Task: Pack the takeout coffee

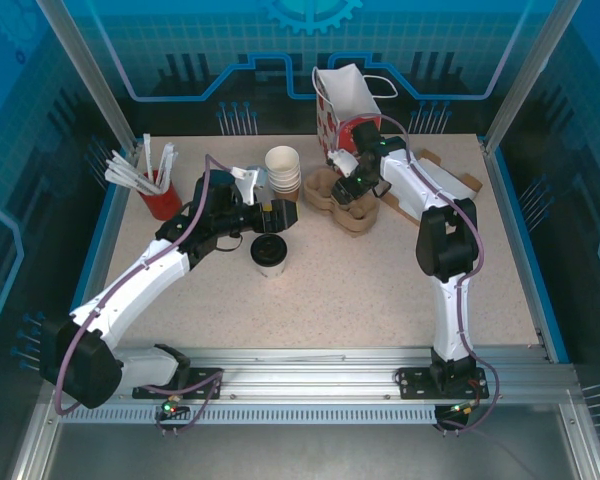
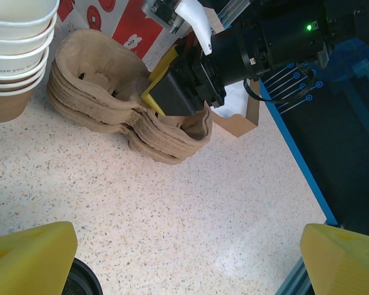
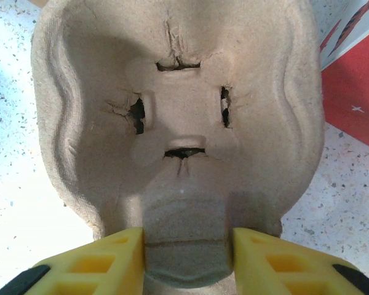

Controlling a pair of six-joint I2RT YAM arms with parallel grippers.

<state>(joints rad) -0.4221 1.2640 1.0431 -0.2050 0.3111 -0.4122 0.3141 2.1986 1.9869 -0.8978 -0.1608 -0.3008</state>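
Observation:
The takeout coffee (image 1: 269,254), a white cup with a black lid, stands mid-table; its lid's edge (image 2: 81,280) shows in the left wrist view's bottom corner. My left gripper (image 1: 267,215) hovers just behind it, open (image 2: 190,258), with bare tabletop between its yellow fingers. A stack of brown pulp cup carriers (image 1: 332,198) (image 2: 104,92) lies at the back. My right gripper (image 1: 353,185) (image 3: 187,258) reaches down into the top carrier (image 3: 178,92), its yellow fingers pressed on both sides of the carrier's middle ridge.
A stack of lidless white cups (image 1: 283,168) (image 2: 15,55) stands left of the carriers. A red-and-white paper bag (image 1: 345,100) stands open behind them. A red cup with white sticks (image 1: 158,198) is at the left, flat brown cardboard (image 1: 450,185) at the right.

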